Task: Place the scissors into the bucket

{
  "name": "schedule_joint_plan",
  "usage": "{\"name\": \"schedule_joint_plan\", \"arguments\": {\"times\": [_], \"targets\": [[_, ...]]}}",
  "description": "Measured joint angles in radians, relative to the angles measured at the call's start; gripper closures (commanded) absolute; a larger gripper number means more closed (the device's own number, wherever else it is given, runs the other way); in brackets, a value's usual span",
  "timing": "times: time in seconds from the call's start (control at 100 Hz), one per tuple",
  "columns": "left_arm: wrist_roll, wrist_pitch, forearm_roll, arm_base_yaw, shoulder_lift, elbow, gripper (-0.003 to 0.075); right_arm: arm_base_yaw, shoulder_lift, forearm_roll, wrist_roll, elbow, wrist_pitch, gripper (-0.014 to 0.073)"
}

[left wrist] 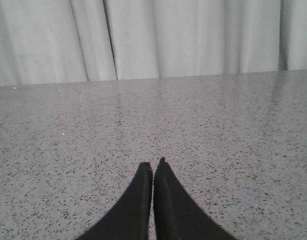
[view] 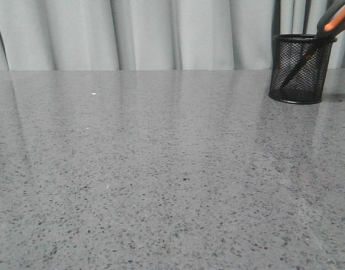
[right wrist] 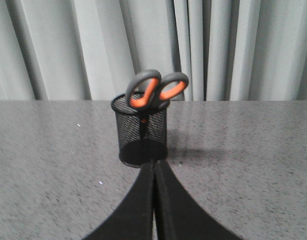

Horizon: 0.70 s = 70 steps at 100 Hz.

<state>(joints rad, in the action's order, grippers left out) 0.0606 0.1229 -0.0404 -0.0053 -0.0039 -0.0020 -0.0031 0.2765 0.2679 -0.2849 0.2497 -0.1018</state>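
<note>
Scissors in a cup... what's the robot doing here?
Nothing is being held right now. The scissors already stand in the bucket, blades down, with the grey and orange handles sticking out over the rim. The right gripper is shut and empty, just in front of the bucket. The left gripper is shut too, over bare table. The job looks done.

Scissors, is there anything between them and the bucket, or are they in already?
Nothing visible stands in the way. The scissors are already in the bucket, blades down and handles leaning above the rim. The right end effector is shut, in front of the bucket and holding nothing.
</note>
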Motion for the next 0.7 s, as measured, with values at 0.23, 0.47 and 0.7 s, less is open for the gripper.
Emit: {"name": "schedule_joint_plan", "arguments": {"times": [0.23,0.47,0.7], "targets": [[0.000,0.000,0.000,0.000,0.000,0.000,0.0741,-0.052,-0.112,-0.149,0.098,-0.163,0.010,0.0662],[0.000,0.000,0.000,0.000,0.000,0.000,0.0741,-0.066,-0.281,-0.211,0.127,-0.262,-0.011,0.0662],[0.000,0.000,0.000,0.000,0.000,0.002,0.0741,-0.066,-0.285,-0.233,0.129,-0.262,-0.039,0.0662]]}}
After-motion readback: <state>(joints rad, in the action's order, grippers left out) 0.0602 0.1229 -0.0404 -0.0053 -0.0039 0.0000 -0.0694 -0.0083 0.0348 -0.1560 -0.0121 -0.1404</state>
